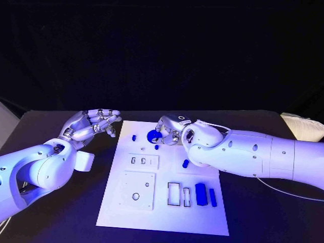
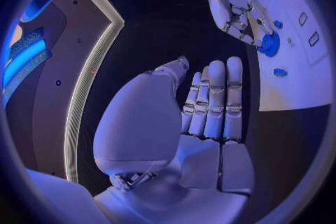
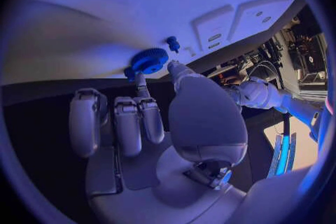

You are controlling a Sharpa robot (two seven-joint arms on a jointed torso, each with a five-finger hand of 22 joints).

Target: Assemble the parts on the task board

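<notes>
The white task board (image 1: pixel 162 207) lies in the middle of the black table. A blue gear (image 1: pixel 154 135) lies flat on its far part. My right hand (image 1: pixel 171 129) reaches over that gear. One fingertip (image 3: pixel 139 77) touches the gear (image 3: pixel 149 59) at its rim and the thumb tip is close beside it; the other fingers are half curled. A small blue peg (image 3: pixel 172 43) stands just past the gear. My left hand (image 1: pixel 95 124) hovers off the board's far left corner, fingers straight and together, holding nothing. From there the gear (image 2: pixel 269 47) shows under the right hand (image 2: pixel 238 8).
More blue parts lie on the board: a peg (image 1: pixel 133 137), a small piece (image 1: pixel 185 163) and two bars (image 1: pixel 200 194) at the near right. White raised blocks with slots (image 1: pixel 143 161) and a hole (image 1: pixel 136 190) sit on the board's left half.
</notes>
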